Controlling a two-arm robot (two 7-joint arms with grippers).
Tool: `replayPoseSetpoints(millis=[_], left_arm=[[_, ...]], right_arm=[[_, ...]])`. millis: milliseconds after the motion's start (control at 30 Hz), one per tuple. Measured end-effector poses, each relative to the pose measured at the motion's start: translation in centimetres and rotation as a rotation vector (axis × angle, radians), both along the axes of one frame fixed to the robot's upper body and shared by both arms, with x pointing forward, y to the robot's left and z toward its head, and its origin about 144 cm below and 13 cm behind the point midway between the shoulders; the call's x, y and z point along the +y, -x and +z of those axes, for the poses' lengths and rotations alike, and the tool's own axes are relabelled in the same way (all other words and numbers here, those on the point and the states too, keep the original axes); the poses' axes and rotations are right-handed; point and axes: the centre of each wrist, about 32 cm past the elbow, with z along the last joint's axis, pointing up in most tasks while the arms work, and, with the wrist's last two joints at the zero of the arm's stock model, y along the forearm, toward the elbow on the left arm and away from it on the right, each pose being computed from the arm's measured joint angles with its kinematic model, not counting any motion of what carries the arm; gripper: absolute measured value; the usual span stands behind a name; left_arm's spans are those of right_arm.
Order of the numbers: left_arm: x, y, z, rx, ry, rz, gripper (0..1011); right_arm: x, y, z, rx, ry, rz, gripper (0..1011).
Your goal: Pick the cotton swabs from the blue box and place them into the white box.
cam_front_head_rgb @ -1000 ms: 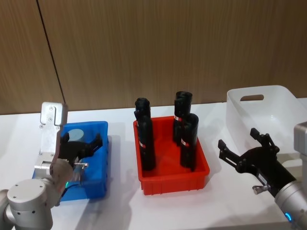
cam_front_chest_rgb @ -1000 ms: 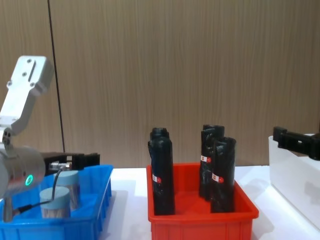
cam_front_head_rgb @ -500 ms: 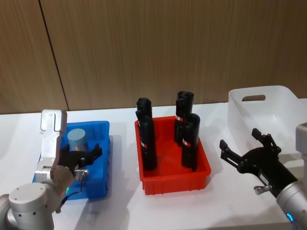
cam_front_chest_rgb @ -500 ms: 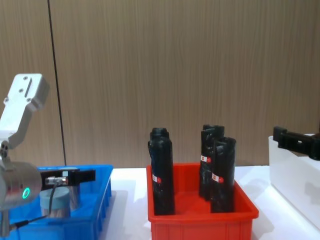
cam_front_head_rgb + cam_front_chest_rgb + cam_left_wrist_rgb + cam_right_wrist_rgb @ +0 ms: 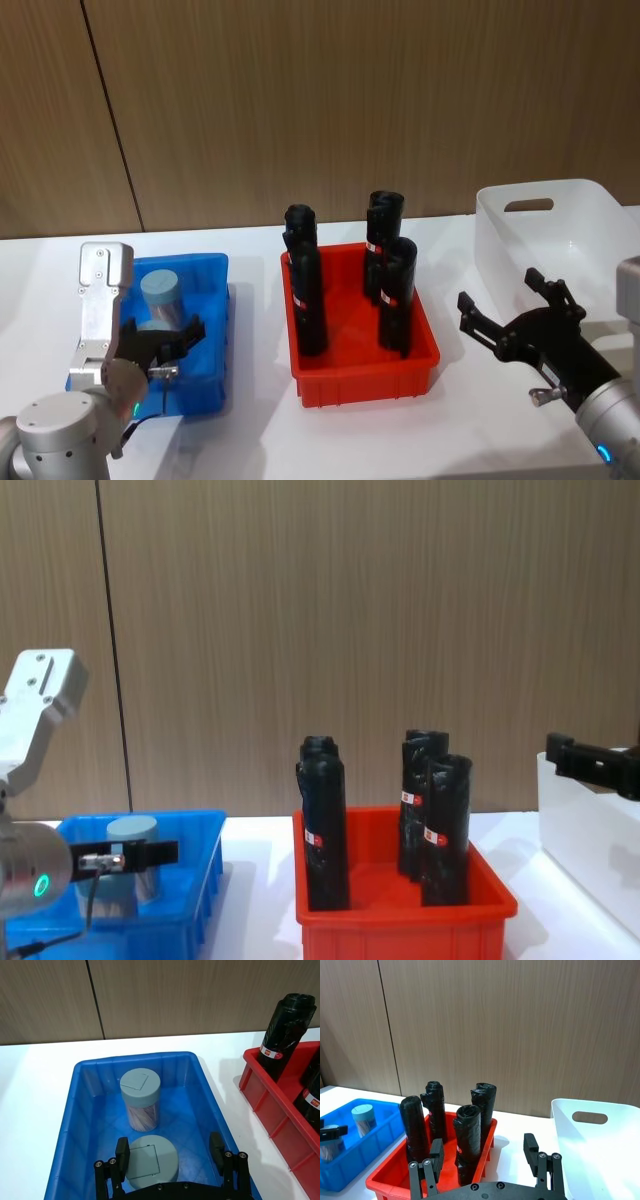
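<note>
Left claw (image 5: 170,1152) spread wide, low inside the blue box (image 5: 82,1090), fingers straddling the near cotton swabs jar (image 5: 151,1157), likely lined up for a grip. Second jar (image 5: 140,1097) upright behind. Right claw (image 5: 508,297) released, idle beside the white box (image 5: 590,205).

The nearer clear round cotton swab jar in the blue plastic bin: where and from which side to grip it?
Grip the jar by its curved side wall, from the robot's side: it stands upright, and the left gripper's open fingers flank it.
</note>
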Motion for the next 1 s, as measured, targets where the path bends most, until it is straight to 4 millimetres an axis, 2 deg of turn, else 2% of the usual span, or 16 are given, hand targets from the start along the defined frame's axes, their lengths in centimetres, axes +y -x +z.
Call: replayPoseSetpoints(millis=[667,1000], left_arm=[[0.66,-0.35,-0.39,0.014,-0.036,0.002,1004],[0.53,-0.44,0.06,-0.044,-0.072,-0.033,1004]], right_arm=[[0.0,0.0,0.0,0.0,0.0,0.0,1002],[0.0,0.0,0.0,0.0,0.0,0.0,1002]])
